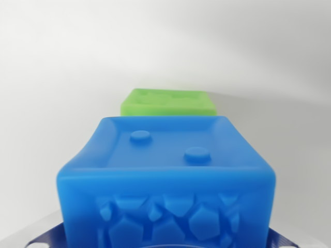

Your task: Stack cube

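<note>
A blue cube (165,175) fills the lower middle of the wrist view, very close to the camera. Two round studs show on its upper face and a cracked-stone relief on the face toward me. Dark blue fingertips (49,238) show only at the bottom corners, one pressed against each side of the cube. My gripper (163,244) looks shut on the blue cube. Behind it and farther off, a green cube (168,102) rests on the white surface, its lower part hidden by the blue cube.
A plain white surface (46,93) surrounds both cubes, fading into a white background at the top.
</note>
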{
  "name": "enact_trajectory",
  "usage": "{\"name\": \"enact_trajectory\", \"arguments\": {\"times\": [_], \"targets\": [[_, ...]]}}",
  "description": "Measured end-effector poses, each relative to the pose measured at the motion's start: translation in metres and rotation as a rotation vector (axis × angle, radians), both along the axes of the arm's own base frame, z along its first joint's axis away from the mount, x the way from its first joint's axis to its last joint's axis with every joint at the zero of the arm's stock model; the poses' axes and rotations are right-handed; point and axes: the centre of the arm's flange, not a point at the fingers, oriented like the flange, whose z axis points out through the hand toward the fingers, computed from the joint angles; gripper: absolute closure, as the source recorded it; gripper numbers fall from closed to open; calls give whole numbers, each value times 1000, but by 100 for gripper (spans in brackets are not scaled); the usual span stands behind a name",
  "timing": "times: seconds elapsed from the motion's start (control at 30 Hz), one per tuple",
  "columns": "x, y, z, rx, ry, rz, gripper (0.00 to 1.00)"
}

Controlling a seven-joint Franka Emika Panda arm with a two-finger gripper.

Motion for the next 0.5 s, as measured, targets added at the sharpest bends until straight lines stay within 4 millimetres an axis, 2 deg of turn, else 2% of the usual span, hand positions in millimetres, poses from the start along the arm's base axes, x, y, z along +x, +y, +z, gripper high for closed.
{"name": "enact_trajectory", "arguments": {"times": [0.5], "targets": [[0, 0, -27, -2, -2, 2, 100]]}}
